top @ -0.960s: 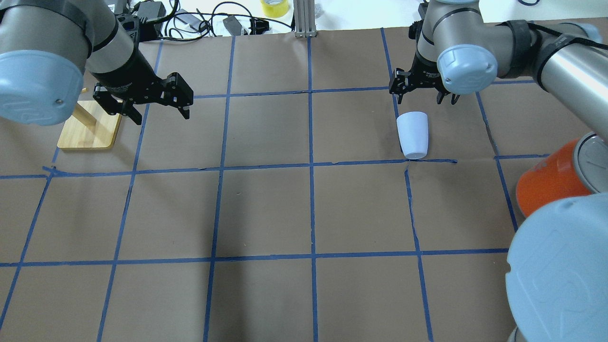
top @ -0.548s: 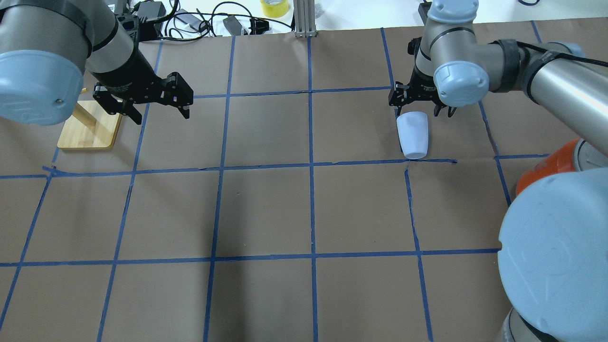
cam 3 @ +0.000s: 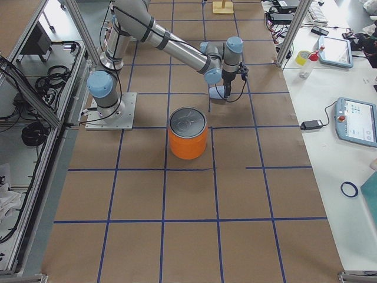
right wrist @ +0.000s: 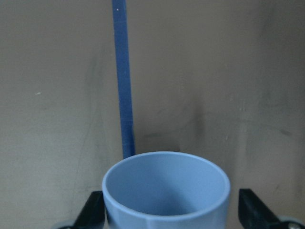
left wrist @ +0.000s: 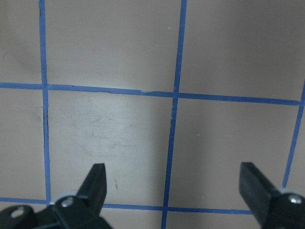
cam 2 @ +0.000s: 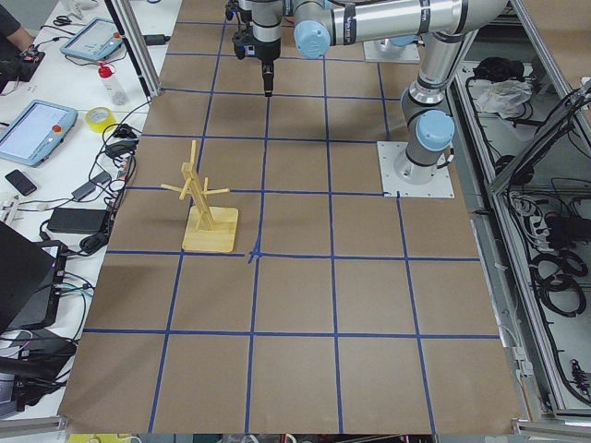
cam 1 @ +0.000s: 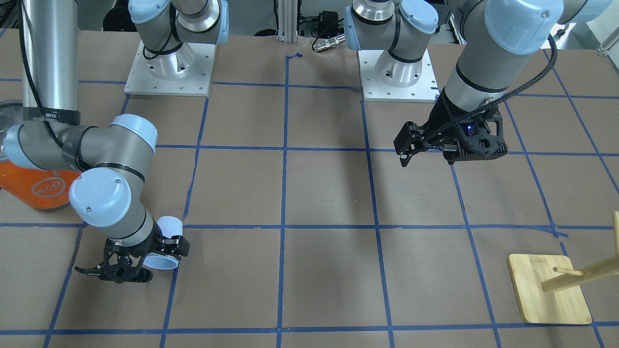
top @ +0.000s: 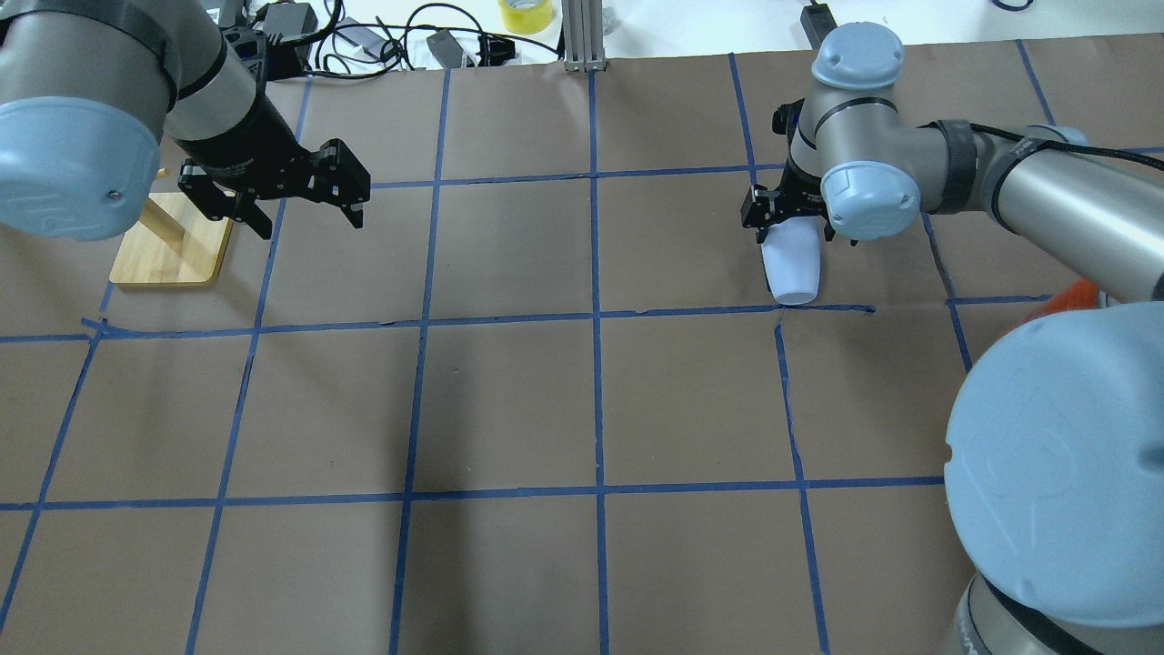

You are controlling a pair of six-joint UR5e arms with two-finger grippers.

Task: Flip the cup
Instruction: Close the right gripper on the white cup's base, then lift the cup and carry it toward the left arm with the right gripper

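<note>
The pale lavender-blue cup (top: pixel 791 268) lies on its side on the brown paper, wide end toward the far edge. It also shows in the front view (cam 1: pixel 167 227) and the right-side view (cam 3: pixel 215 95). My right gripper (top: pixel 789 223) is open and low over the cup's wide end, a finger on each side with gaps. The right wrist view shows the cup's rim (right wrist: pixel 166 188) between the two fingers (right wrist: pixel 93 210). My left gripper (top: pixel 307 223) is open and empty above the table near the rack; its wrist view (left wrist: pixel 174 176) shows only paper and tape.
A big orange can (cam 3: pixel 188 134) with a silver lid stands on the robot's right, near the right arm (cam 1: pixel 34 186). A wooden rack on a square base (top: pixel 173 241) stands at the left. Blue tape lines grid the paper. Cables lie at the far edge (top: pixel 382 36).
My right gripper has come down and toward the cup, from just beyond its wide end to straddling it. The cup and the left arm have not moved.
</note>
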